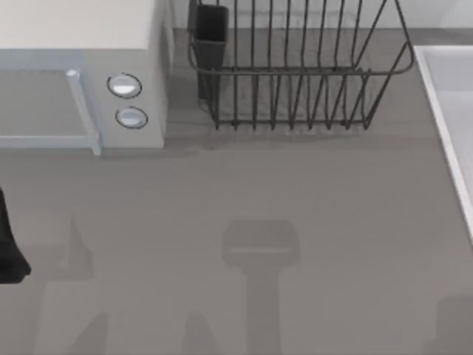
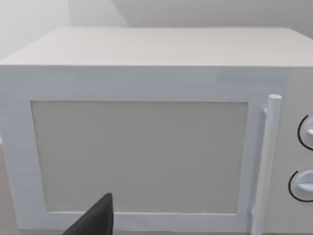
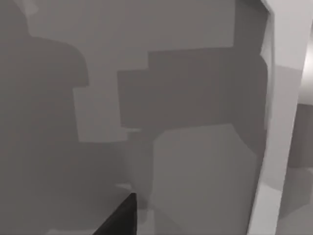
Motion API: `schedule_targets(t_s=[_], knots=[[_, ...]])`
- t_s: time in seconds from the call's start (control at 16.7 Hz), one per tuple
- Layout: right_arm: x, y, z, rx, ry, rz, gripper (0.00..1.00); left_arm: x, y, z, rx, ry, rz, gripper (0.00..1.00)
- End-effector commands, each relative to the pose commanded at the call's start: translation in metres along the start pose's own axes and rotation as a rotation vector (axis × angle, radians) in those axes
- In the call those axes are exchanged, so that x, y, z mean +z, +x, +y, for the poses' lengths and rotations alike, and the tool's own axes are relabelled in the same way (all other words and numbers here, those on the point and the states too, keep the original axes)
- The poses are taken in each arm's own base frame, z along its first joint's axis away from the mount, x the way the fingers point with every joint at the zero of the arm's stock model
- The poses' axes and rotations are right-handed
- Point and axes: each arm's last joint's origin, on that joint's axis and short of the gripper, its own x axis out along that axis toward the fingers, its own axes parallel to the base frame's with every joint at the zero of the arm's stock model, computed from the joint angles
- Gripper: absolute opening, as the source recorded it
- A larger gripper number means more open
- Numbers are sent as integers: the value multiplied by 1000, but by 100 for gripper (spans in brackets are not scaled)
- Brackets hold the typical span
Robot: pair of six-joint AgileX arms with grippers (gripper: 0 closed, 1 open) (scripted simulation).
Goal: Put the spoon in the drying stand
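The drying stand (image 1: 295, 72), a dark wire rack with upright bars, stands at the back of the table, right of centre. Its dark utensil cup (image 1: 212, 33) is at the rack's left corner. The spoon is out of view. A dark part of my left gripper (image 1: 9, 244) juts in at the table's left edge, well in front of the rack. In the left wrist view the left gripper (image 2: 95, 220) faces a white box. My right gripper (image 3: 120, 218) hangs over bare grey table beside a white rim.
A white microwave-like box (image 1: 81, 44) with two round knobs (image 1: 124, 86) and a bar handle (image 2: 266, 161) stands at the back left, close to the rack. A white raised rim (image 1: 451, 111) runs along the right edge. Arm shadows fall on the grey table (image 1: 259, 251).
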Motion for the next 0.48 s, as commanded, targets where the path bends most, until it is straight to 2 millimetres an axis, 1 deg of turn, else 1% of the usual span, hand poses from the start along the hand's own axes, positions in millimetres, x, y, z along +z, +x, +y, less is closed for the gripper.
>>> schedule_targets(t_s=[0.24,0.3,0.48], knots=[[0,0,0,0,0,0,2,0,0,0,0,0,0,100],[0,0,0,0,0,0,0,0,0,0,0,0,0,100],[0,0,0,0,0,0,0,0,0,0,0,0,0,100]])
